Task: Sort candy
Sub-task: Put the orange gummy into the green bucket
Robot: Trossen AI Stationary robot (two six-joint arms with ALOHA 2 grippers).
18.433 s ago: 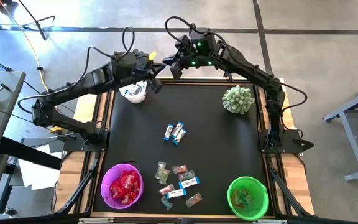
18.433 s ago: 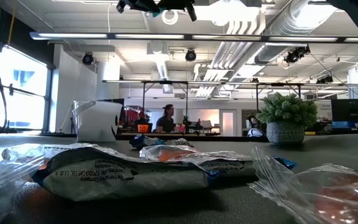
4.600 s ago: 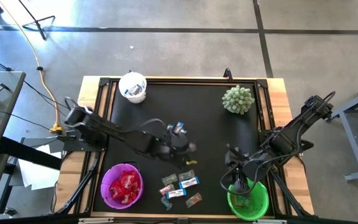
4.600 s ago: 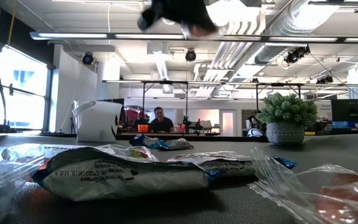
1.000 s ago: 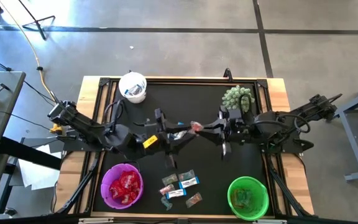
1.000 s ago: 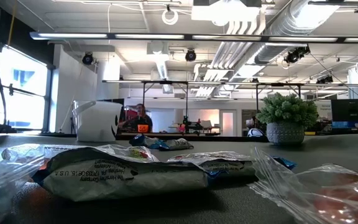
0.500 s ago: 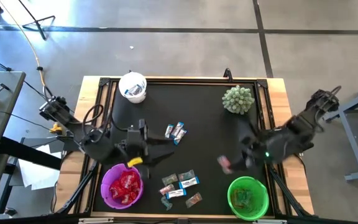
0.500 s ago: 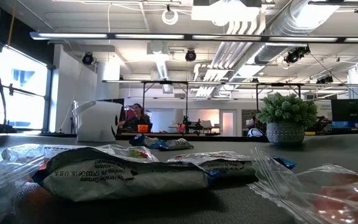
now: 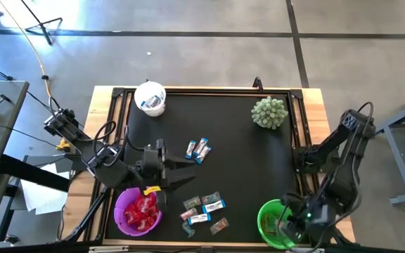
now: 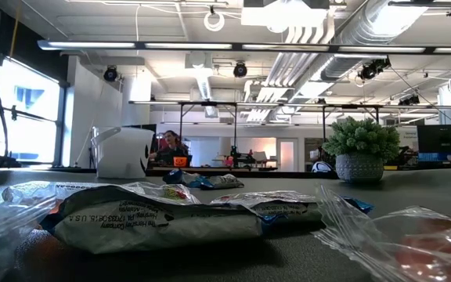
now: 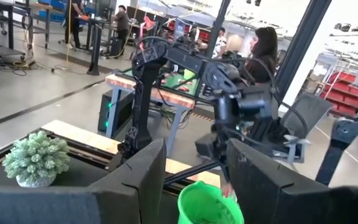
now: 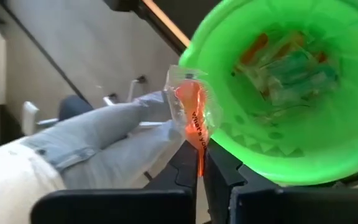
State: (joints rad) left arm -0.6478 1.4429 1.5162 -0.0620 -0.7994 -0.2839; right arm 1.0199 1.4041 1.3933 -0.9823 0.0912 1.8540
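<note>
1. Right gripper (image 12: 197, 167) is clenched on a clear-wrapped candy (image 12: 190, 118) with an orange-red centre, pinched by one edge and held just above the rim of the green bowl (image 12: 328, 149).
2. Green bowl already holds several similar clear-wrapped sweets; in the high view it sits at the bench's (image 9: 245, 161) near right corner, with the right gripper (image 9: 292, 223) directly over it.
3. Left gripper (image 9: 185, 173) hangs released and empty, just beyond the purple bowl (image 9: 138, 211) of red packets, pointing across the bench towards the green bowl.
4. Loose candy (image 9: 202, 209) lies between the two bowls; a few blue-and-white bars (image 9: 198, 149) rest farther up the bench from the purple bowl, and a white cup (image 9: 150, 98) and a potted plant (image 9: 269, 112) stand at the far edge.
5. Step in hand appears to be the drop into the green bowl. Next move calls for shifting the piece inward past the rim before letting go, since it hangs at the very edge and could fall outside.
</note>
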